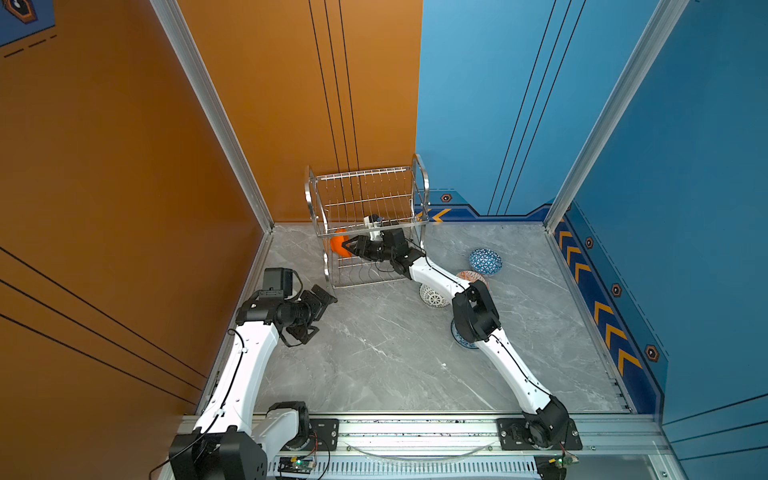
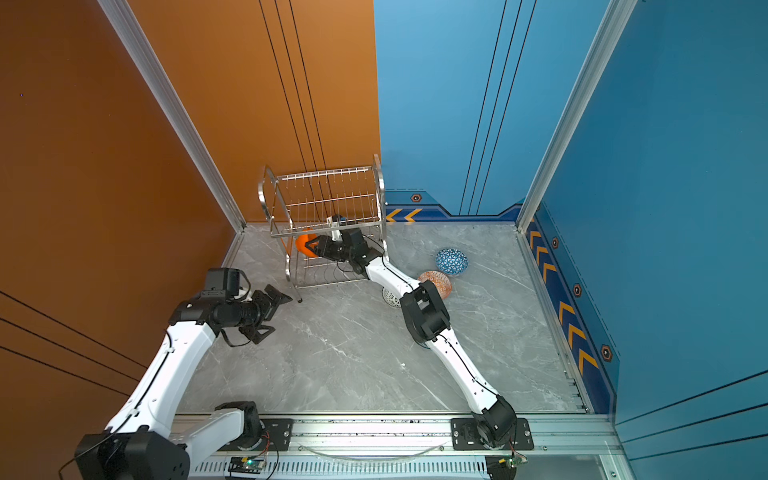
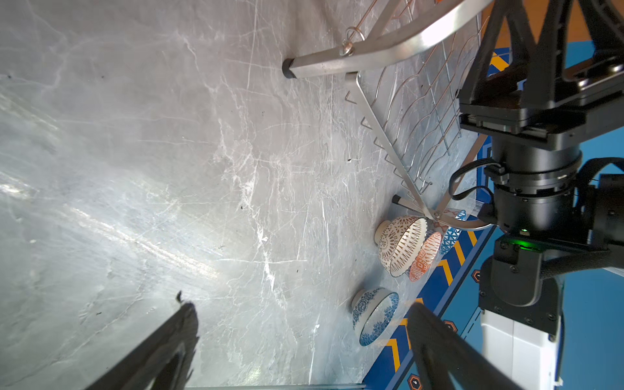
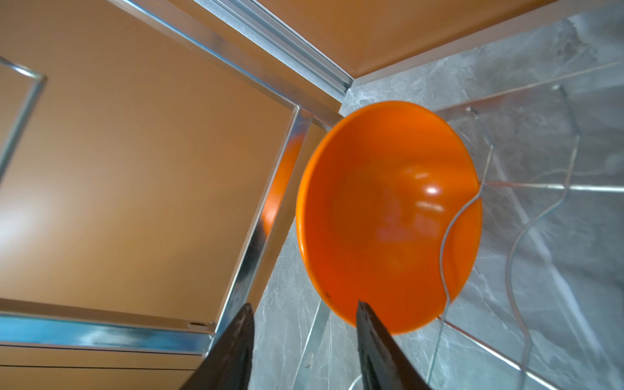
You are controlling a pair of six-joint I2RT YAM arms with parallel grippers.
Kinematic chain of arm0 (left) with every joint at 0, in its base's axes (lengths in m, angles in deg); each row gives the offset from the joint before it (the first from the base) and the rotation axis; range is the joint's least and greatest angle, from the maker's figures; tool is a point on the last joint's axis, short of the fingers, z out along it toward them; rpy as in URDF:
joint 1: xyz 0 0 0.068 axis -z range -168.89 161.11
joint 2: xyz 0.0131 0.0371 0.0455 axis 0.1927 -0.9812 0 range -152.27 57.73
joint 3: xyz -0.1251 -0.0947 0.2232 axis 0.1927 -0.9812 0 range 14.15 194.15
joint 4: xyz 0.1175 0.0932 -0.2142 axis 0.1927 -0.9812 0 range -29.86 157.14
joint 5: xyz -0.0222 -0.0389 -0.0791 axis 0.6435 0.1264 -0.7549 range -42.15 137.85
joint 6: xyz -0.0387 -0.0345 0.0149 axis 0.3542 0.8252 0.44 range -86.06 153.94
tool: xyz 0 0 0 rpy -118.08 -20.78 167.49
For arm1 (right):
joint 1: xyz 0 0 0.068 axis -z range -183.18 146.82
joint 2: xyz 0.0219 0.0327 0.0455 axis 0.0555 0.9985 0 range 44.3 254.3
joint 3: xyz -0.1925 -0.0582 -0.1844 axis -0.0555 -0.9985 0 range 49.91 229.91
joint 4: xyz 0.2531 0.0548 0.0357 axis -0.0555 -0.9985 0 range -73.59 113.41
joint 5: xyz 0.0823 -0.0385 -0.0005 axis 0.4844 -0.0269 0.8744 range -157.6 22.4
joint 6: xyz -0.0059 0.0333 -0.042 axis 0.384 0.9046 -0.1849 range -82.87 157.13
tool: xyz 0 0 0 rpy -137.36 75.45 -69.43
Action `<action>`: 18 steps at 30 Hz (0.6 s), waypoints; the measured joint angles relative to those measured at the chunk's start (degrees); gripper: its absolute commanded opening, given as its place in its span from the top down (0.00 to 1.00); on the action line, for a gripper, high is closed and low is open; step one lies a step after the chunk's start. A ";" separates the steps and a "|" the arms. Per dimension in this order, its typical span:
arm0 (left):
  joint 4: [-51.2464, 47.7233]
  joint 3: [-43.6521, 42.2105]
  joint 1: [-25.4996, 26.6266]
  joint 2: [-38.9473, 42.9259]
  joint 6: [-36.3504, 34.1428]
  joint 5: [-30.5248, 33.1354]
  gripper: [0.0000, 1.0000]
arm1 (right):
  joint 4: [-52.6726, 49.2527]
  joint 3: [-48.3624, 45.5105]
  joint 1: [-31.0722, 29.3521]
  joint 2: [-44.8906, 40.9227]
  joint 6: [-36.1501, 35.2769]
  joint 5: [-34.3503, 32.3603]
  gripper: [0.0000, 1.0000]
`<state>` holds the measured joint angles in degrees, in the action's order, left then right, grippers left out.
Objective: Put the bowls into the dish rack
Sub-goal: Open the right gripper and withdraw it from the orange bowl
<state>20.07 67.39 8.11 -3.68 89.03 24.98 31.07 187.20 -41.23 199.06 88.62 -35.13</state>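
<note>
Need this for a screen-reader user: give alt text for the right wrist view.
A glossy orange bowl stands on edge on the wavy-wire lower shelf of the dish rack, hollow side toward the camera. The half-open right gripper straddles its rim with two dark fingers, above a grey marble table.

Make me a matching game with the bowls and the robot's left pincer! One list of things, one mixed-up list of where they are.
Things:
1. plain glossy orange bowl
2. blue-white triangle-patterned bowl
3. white bowl with black lattice
4. left pincer

Places or states:
A. partly hidden beneath the right arm
B. open, holding nothing
C. on edge in the shiny steel wire rack
D. uncovered on the grey marble table

Pairs: 1-C, 2-D, 3-A, 4-B
</note>
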 measured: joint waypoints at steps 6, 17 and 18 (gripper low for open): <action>0.00 0.00 -0.07 0.26 0.00 -0.42 0.02 | 1.95 -8.90 -0.28 -5.01 1.07 -0.79 0.33; 0.00 -0.35 0.07 0.94 0.02 -0.72 0.02 | 9.18 -22.93 -1.73 -15.50 2.99 -1.60 0.10; -0.02 -0.37 0.07 1.05 0.02 -0.79 0.02 | 10.03 -24.24 -2.01 -16.31 3.28 -1.88 0.08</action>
<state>20.05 67.01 8.17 -2.63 89.05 24.19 41.10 162.97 -43.24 182.75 91.89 -37.01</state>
